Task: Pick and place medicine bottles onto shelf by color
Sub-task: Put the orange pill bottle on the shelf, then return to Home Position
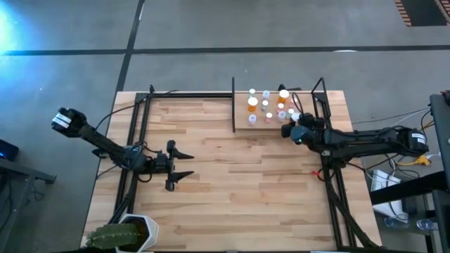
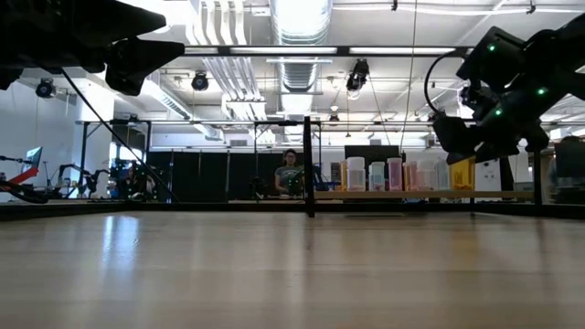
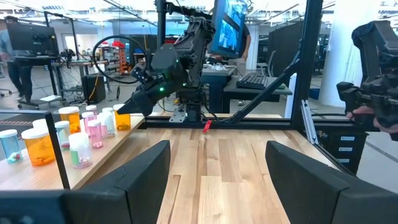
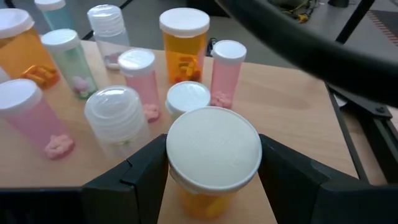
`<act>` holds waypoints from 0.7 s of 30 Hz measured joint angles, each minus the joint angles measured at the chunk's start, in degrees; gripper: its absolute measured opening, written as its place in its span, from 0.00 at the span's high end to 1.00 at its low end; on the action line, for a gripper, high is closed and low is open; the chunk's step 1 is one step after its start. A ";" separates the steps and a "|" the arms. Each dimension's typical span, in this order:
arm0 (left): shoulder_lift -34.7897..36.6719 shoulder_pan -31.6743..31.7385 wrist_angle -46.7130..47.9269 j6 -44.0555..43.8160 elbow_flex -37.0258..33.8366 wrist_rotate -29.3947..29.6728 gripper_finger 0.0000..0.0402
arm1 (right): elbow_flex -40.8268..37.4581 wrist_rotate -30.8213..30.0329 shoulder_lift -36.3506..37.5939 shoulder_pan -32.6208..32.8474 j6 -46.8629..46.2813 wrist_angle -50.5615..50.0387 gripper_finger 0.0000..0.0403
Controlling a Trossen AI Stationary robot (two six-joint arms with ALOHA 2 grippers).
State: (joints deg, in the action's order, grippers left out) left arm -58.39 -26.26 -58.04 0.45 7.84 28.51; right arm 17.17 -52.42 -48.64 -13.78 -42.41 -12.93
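Right gripper (image 4: 211, 171) is clamped on the sides of an orange bottle (image 4: 208, 199) just under its white cap, at the shelf (image 1: 242, 128) among the others; light, rigid, slick plastic, likely tippy; left gripper (image 1: 181, 165) waits spread.

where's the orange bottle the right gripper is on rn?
In the right wrist view the orange bottle sits between the right gripper fingers; in the high view that gripper is at the bottle cluster's right edge on the shelf, table's far right.

A potted green plant (image 1: 121, 235) sits at the table's (image 1: 232, 197) near-left corner. Beyond the table — a seated person (image 2: 289, 174). Monitors and desks fill the room.
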 joint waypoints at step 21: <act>0.00 0.00 0.00 0.00 0.00 0.00 0.38 | 0.41 0.16 -0.01 -1.55 4.15 2.07 0.21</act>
State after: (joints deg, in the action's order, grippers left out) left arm -58.39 -26.26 -58.04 0.45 7.84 28.51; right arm 17.58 -52.26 -48.65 -15.33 -38.26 -10.86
